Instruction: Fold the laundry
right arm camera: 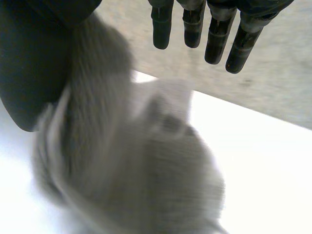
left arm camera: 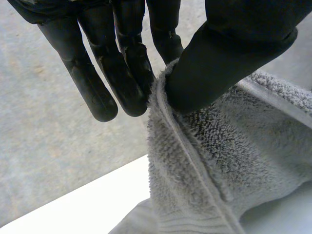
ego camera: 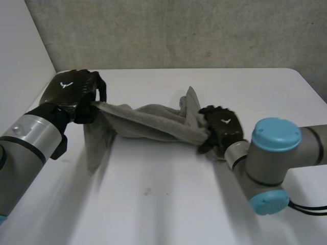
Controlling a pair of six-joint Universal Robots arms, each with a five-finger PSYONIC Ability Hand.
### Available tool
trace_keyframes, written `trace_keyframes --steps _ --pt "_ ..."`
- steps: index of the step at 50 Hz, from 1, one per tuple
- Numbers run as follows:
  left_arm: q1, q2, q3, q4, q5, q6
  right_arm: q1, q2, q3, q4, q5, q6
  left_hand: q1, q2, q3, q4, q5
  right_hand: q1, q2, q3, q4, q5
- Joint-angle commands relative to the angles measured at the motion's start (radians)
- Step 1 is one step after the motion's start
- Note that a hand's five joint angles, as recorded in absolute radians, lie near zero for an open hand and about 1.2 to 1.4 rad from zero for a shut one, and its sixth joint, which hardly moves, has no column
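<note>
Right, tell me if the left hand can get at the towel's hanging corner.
Probably not now: the left hand is busy pinching the towel by its edge, though the hanging corner below it is uncovered.

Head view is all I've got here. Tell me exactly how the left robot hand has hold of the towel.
Observer: The left robot hand pinches the towel right at its hemmed edge, with the thumb pressing the cloth against straight fingers.
Operator: Now give me the right one.
Observer: The right robot hand has its thumb against the towel. Its fingers are straight, and their tips reach past the cloth and stay clear of it.
</note>
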Motion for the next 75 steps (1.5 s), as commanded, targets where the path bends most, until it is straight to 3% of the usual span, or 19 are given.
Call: trace_keyframes --steps 1,6,7,9,15,23,27,33,41,50,52,56,58,59,63,64,67,69,75 --pt "0.027 0.006 -0.015 0.001 -0.002 -0.003 -0.077 0.011 -0.003 0.009 -0.012 -0.111 0.228 0.181 0.180 0.179 0.195 0.156 0.136 0.145 0.127 0.119" --pt "0.030 0.003 -0.035 0.004 0.000 -0.003 -0.078 0.044 -0.001 0.048 -0.064 -0.116 0.228 0.181 0.180 0.179 0.195 0.671 0.650 0.659 0.641 0.634" --pt "0.030 0.003 -0.035 0.005 0.000 -0.003 -0.078 0.044 -0.001 0.048 -0.064 -0.116 0.228 0.181 0.180 0.179 0.195 0.673 0.652 0.661 0.643 0.636" --pt "0.037 0.001 -0.039 0.005 0.001 -0.003 -0.086 0.035 -0.001 0.084 -0.080 -0.116 0.228 0.181 0.180 0.179 0.195 1.179 1.158 1.167 1.149 1.141" --pt "0.053 -0.002 -0.052 0.003 0.003 -0.001 -0.130 -0.047 -0.003 0.111 -0.106 -0.117 0.228 0.181 0.180 0.179 0.195 1.192 1.171 1.180 1.162 1.155" --pt "0.066 0.003 -0.069 -0.032 0.007 0.034 -0.235 -0.294 -0.036 0.311 -0.291 -0.271 0.228 0.181 0.180 0.179 0.195 1.192 1.171 1.180 1.162 1.155" --pt "0.086 0.020 -0.075 -0.150 0.013 0.156 -0.302 -0.416 -0.128 0.641 -0.408 -0.527 0.228 0.181 0.180 0.179 0.195 1.192 1.171 1.180 1.162 1.155" --pt "0.092 0.049 -0.069 -0.343 0.013 0.385 -0.357 -0.505 -0.185 1.008 -0.428 -0.868 0.228 0.181 0.180 0.179 0.195 1.192 1.171 1.180 1.162 1.155" --pt "0.089 -0.002 -0.078 -0.430 0.015 0.534 -0.348 -0.496 -0.156 1.107 -0.419 -1.015 0.228 0.181 0.180 0.179 0.195 1.192 1.171 1.180 1.162 1.155" --pt "0.072 -0.290 0.036 -0.388 0.015 0.545 -0.304 -0.278 -0.213 1.095 -0.353 -1.050 0.228 0.181 0.180 0.179 0.195 1.192 1.171 1.180 1.162 1.155" --pt "0.069 -0.394 0.145 -0.355 0.015 0.546 -0.255 -0.195 -0.309 1.072 -0.272 -1.044 0.228 0.181 0.180 0.179 0.195 1.192 1.171 1.180 1.162 1.155" --pt "0.064 -0.457 0.307 -0.333 0.004 0.546 -0.213 -0.124 -0.434 0.993 -0.210 -1.039 0.228 0.181 0.180 0.179 0.195 1.192 1.171 1.180 1.162 1.155" --pt "0.061 -0.476 0.504 -0.315 0.004 0.545 -0.204 -0.087 -0.595 0.861 -0.167 -1.018 0.228 0.181 0.180 0.179 0.195 1.192 1.171 1.180 1.162 1.155" --pt "0.061 -0.476 0.505 -0.315 0.004 0.545 -0.204 -0.087 -0.596 0.860 -0.167 -1.018 0.228 0.181 0.180 0.179 0.195 1.192 1.171 1.180 1.162 1.155" --pt "0.052 -0.461 0.777 -0.145 0.000 0.531 -0.196 -0.100 -0.815 0.499 -0.104 -0.895 0.228 0.181 0.180 0.179 0.195 1.192 1.171 1.180 1.162 1.155" --pt "0.046 -0.436 0.821 -0.055 -0.004 0.527 -0.198 -0.126 -0.822 0.357 -0.101 -0.845 0.228 0.181 0.180 0.179 0.195 1.192 1.171 1.180 1.162 1.155" --pt "0.041 -0.404 0.832 0.038 -0.004 0.519 -0.198 -0.167 -0.803 0.232 -0.104 -0.804 0.228 0.181 0.180 0.179 0.195 1.192 1.171 1.180 1.162 1.155" --pt "0.041 -0.361 0.827 0.186 -0.010 0.484 -0.198 -0.237 -0.716 0.077 -0.123 -0.766 0.228 0.181 0.180 0.179 0.195 1.192 1.171 1.180 1.162 1.155" --pt "0.049 -0.341 0.709 0.172 -0.004 0.395 -0.198 -0.280 -0.552 0.045 -0.189 -0.757 0.228 0.181 0.180 0.179 0.195 1.192 1.171 1.180 1.162 1.155"
